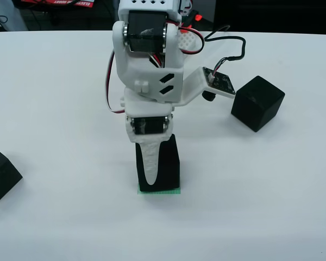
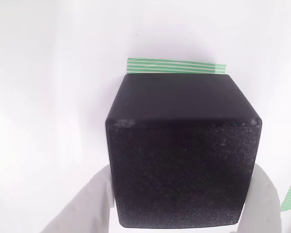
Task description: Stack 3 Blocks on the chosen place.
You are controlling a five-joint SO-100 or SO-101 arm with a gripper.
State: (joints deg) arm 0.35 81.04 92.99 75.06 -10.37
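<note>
spread wide under everything: white table, bare around the arm in the view from the front. rising at its centre, white arm, servo bodies stacked, red and black wires looping off toward a small camera board up and to the right of the gripper in that view.

below the arm, gripper pointing straight down, one long white finger lying flat against the front face of a black cube. in the view that rides on the gripper, white fingers at both lower corners, pressed against the cube's two sides, no gap visible on either flank: pinching the cube between them, spread only as far as one cube width.

directly under the held cube, green square, a thin edge peeking out at the base in the front view; a striped strip showing just beyond the cube's far edge in the gripper view. cannot tell whether the cube rests on the patch or hangs just above.

up and right of the gripper in the front view, well apart, second black cube, turned corner-on. far left and lower, third black cube, cut by the picture edge.
</note>
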